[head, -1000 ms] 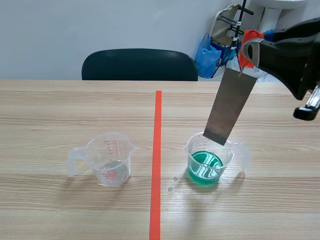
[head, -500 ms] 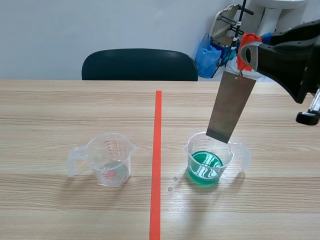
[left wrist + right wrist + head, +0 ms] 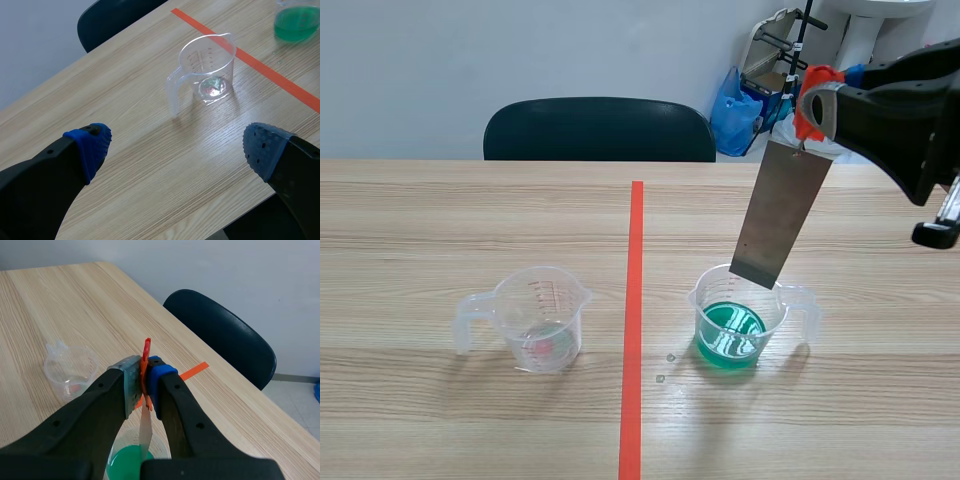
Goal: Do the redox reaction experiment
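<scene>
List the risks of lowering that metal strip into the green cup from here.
1. The metal strip hangs tilted, with its lower edge near the rim of the cup of green liquid. It may catch the rim and tip the cup.
2. The right gripper seems to pinch only the small orange tab at the strip's top, so the strip could swing or slip and splash liquid.

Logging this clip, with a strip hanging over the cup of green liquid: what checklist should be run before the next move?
1. Right gripper shut on metal strip: ok.
2. Strip's lower end above green-liquid cup mouth: ok.
3. Strip hanging plumb: not ok, tilted.
4. Strip clear of the rim: cannot tell.
5. Green-liquid cup upright: ok.
6. Left gripper open, apart from clear cup: ok.
</scene>
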